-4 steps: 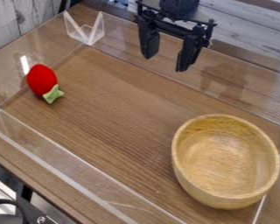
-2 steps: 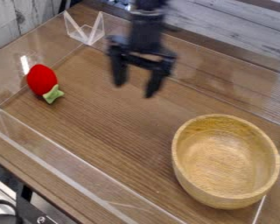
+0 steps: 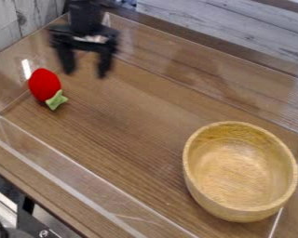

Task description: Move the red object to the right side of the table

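Overhead oblique view of the brown wood-grain table (image 3: 139,139), bounded by low clear acrylic walls (image 3: 64,181). Nearest the camera, at the right, a round light wooden bowl (image 3: 240,169) sits upright on the tabletop with its open, empty interior showing; it stands just inside the near-right corner and well apart from everything else. At the near-left corner, outside the acrylic wall, dark fittings are partly visible but too cropped to identify. Farther back, at the left side of the table, lies the small bright red strawberry-like toy (image 3: 44,85), with its little green leafy tip pointing toward the near right and resting on the wood; the toy lies near the left acrylic wall and is touched by nothing. Just beyond it and slightly to the right, the black gripper (image 3: 86,63) hangs pointing downward, blurred, with its two dark fingers (image 3: 67,59) spread wide and nothing between them; the fingertips stand close beside the toy but apart from it. Whether they are above the surface or touching it cannot be told. Beyond the far wall, pale wooden boards (image 3: 238,23) fill the background.
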{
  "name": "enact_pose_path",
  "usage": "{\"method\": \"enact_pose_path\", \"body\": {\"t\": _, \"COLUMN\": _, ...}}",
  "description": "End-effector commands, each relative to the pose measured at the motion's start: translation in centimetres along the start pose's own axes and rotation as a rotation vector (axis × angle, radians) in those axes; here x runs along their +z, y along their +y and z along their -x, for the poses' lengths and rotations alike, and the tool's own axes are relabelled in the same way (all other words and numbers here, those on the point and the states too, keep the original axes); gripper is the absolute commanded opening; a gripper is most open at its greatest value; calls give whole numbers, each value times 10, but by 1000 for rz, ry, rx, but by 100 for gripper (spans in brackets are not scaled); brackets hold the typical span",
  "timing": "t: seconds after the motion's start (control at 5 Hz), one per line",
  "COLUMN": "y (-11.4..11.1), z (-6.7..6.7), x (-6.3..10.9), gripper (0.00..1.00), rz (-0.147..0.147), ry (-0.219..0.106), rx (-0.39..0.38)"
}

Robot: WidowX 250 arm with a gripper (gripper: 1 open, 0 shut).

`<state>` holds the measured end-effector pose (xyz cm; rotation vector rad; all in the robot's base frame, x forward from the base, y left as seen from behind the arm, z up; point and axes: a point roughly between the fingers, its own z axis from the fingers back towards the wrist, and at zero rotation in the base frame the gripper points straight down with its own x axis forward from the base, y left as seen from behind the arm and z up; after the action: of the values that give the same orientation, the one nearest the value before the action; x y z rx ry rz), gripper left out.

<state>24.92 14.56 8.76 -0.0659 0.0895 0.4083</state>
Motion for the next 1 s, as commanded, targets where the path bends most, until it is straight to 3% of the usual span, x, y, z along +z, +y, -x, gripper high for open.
{"method": "enact_pose_path", "body": {"t": 0.0, "y": 21, "z": -10, "x": 2, "gripper": 100, "rz": 40, "ry": -51, "rx": 218}}
{"method": "enact_pose_path", "body": {"t": 0.2, "y": 39, "z": -14, "x": -8, "gripper": 100, "rz": 79, "ry": -53, "rx": 436}}
{"method": "enact_pose_path", "body": {"t": 0.6, "y": 57, "z": -35, "x": -3, "gripper": 100, "rz": 100, "ry": -49, "rx": 551}}
{"method": "enact_pose_path", "body": {"t": 0.8, "y": 54, "z": -31, "x": -12, "gripper": 100, "rz": 92, "ry": -42, "rx": 527}}
